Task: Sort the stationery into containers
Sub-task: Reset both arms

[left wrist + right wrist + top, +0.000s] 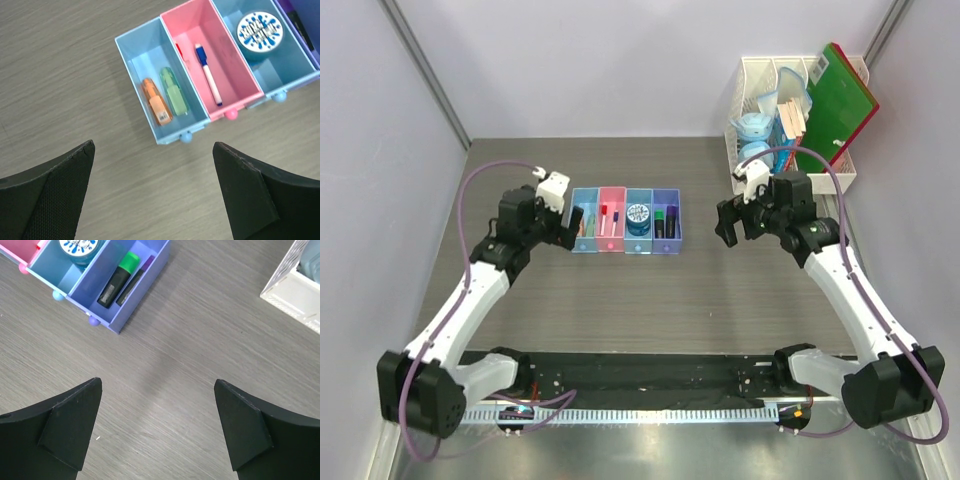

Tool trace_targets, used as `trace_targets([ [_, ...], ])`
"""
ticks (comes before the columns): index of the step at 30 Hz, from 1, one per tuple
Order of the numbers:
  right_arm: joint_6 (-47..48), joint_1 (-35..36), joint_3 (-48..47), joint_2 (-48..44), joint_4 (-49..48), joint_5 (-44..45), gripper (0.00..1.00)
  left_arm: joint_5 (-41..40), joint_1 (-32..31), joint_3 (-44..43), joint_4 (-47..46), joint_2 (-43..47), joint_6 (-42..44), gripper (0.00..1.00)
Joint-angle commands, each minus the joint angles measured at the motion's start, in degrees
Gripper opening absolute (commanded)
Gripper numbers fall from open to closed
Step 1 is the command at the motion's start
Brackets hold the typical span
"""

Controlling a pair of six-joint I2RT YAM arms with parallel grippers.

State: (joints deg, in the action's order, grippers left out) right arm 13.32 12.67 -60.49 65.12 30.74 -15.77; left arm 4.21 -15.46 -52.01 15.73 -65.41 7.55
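Since like sits with like in the bins [620, 249] — orange piece [156, 102] and green piece [174, 91] together, pen [208, 75] in pink, round tub [260, 30] next, markers [117, 280] in purple — my left gripper [153, 145] and right gripper [158, 381] hang spread wide, empty.

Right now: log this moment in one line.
left gripper open | right gripper open | orange piece, mint piece in end blue bin | pen in pink bin | round tub in second blue bin | markers in purple bin

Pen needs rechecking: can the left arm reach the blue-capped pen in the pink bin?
Probably yes: the left end effector hangs open nearby, and the blue-capped pen lies uncovered in the open-topped pink bin.
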Motion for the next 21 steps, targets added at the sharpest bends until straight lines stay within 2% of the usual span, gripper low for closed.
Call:
trace_targets([
  [1, -1.5, 0.0, 0.9, -3.1, -3.8, 0.1, 1.00, 2.3, 0.3, 2.6, -4.0, 8.0, -0.2, 1.00],
  [21, -3.4, 0.1, 2.0, -4.7, -6.5, 2.7, 1.00, 4.8, 7.2, 1.9, -4.1, 8.0, -3.6, 1.00],
])
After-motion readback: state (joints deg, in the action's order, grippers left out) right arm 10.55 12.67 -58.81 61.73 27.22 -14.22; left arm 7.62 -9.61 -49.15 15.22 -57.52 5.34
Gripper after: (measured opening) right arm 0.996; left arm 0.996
